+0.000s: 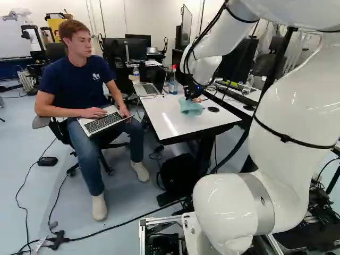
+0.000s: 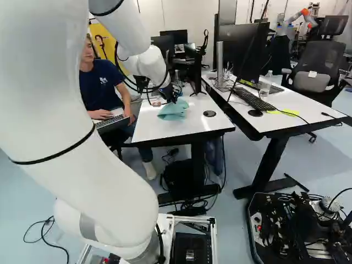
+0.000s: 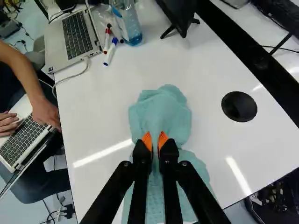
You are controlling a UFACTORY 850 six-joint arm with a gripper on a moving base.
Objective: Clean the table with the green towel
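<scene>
Green towel (image 3: 161, 109) pinched between jaws, bunched ahead, spreading beneath them on white table (image 3: 96, 114).

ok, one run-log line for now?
gripper: shut on green towel | towel: lying on table | also on table: markers, bottle, laptop

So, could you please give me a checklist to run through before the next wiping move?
1. Grip: ok, the gripper is shut on a fold of the green towel.
2. Towel against the table: ok, it lies on the top.
3. Whole top free: not ok, a laptop, a bottle and markers occupy part.
4. Person's hands away from the towel: ok, beyond the table's edge.
5. Towel's underside clean: cannot tell, hidden.
</scene>
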